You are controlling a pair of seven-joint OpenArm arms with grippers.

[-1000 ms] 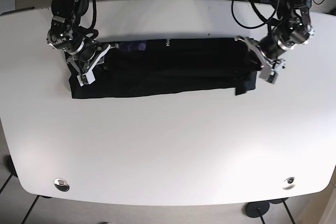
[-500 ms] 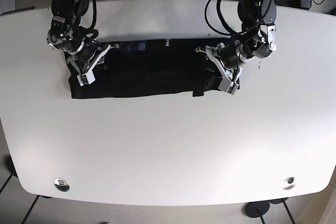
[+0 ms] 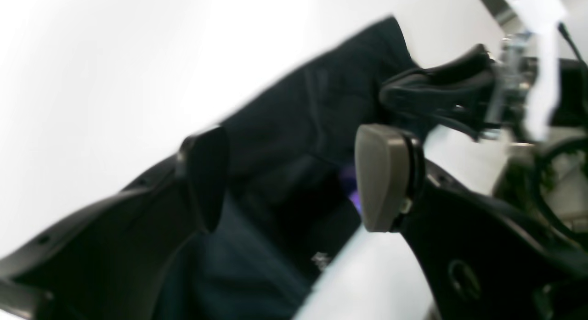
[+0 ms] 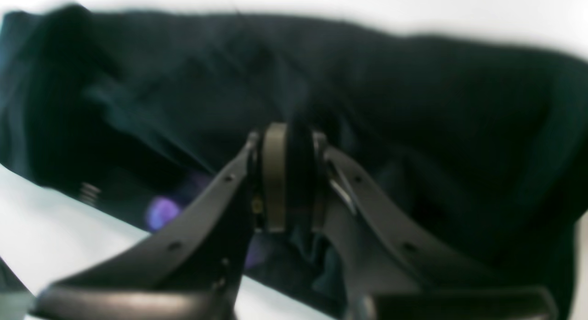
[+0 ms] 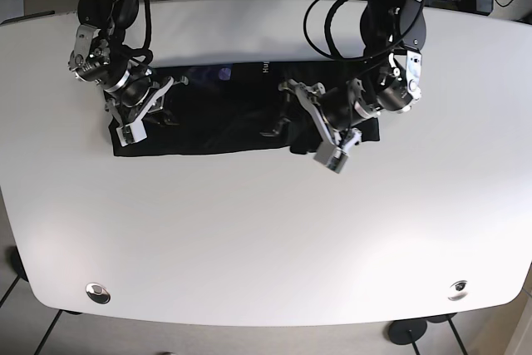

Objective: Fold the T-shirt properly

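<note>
Since the earlier frames, one end of the dark folded cotton T-shirt (image 5: 224, 118) has been carried inward by the left gripper (image 5: 320, 126), seen wide apart above it, while the right gripper (image 4: 287, 173) is clamped on cloth; flattening is judged next.

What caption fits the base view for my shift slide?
Left claw hovers open over the black T-shirt mid-table while right claw pinches its far end.

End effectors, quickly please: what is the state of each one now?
Left end effector: open, above the T-shirt, holding nothing.
Right end effector: closed on T-shirt fabric.
</note>
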